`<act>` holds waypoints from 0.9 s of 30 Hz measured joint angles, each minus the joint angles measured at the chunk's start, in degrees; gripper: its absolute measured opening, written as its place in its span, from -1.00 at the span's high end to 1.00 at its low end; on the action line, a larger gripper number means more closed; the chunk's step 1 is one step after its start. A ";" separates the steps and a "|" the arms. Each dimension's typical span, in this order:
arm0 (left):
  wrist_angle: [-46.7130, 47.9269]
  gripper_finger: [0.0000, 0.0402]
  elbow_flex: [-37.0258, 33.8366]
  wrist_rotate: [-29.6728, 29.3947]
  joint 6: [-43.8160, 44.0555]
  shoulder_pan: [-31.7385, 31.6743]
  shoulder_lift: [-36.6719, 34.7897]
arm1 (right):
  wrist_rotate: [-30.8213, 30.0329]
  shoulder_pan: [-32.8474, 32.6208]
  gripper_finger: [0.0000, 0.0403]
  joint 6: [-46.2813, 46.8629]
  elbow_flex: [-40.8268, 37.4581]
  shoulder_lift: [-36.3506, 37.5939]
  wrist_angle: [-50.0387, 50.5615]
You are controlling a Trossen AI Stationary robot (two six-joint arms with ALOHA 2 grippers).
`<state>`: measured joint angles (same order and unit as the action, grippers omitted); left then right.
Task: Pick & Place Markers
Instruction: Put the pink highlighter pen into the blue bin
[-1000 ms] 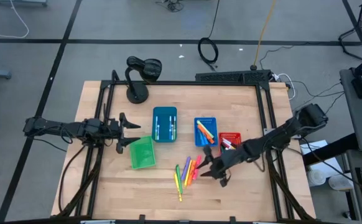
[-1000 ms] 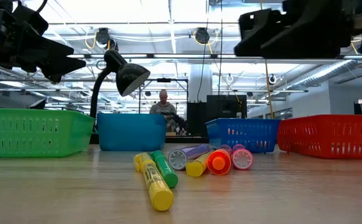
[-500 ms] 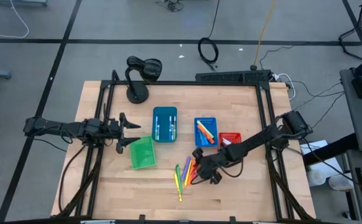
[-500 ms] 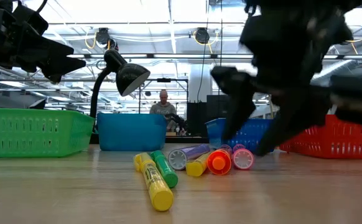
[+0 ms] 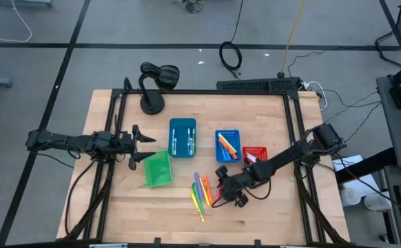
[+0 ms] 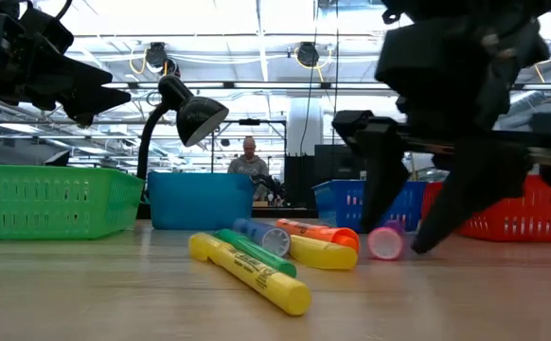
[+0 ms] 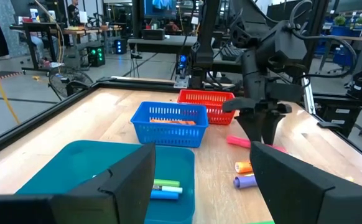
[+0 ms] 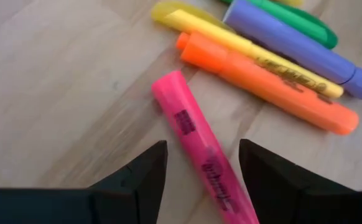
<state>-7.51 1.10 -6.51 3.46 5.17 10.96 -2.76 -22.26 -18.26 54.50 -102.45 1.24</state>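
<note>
Several neon markers [image 5: 202, 193] lie loose on the wooden table near its front middle. In the right wrist view they show as orange [image 8: 268, 84], yellow [image 8: 231, 40], purple [image 8: 293, 43] and green [image 8: 299, 18]. A pink marker [image 8: 199, 149] lies flat on the wood, apart from them. My right gripper [image 8: 203, 144] is open and tipped down over it, one finger on each side, with wood showing between finger and marker. In the low view its fingers stand around the pink marker's end [image 6: 386, 242]. My left gripper [image 5: 137, 147] waits open at the table's left.
A teal bin [image 5: 182, 136] holding pens and a blue bin [image 5: 228, 145] holding orange and yellow markers stand behind the pile. The red bin [image 5: 254, 155] is to the right and the green bin [image 5: 157, 169] to the left. A black desk lamp [image 5: 152, 86] stands far left.
My right gripper has come down toward the markers, tipping its fingers downward. The yellow, green, purple and orange markers have slid and turned toward the left. The pink marker now lies apart from them, between the fingers.
</note>
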 joint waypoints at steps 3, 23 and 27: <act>0.00 -0.33 -0.01 0.01 0.00 0.00 0.02 | -0.06 -0.73 0.08 0.00 0.00 0.20 0.93; 0.00 -0.33 0.01 0.01 0.02 0.00 0.02 | -2.20 -1.62 0.16 -7.83 0.00 0.96 -9.60; 0.00 -0.33 0.01 0.01 0.01 0.00 0.00 | -8.45 -1.55 0.17 -10.38 0.00 0.96 -16.41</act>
<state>-7.51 1.10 -6.50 3.47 5.17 10.96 -11.21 -23.82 -28.65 54.50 -101.49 -15.17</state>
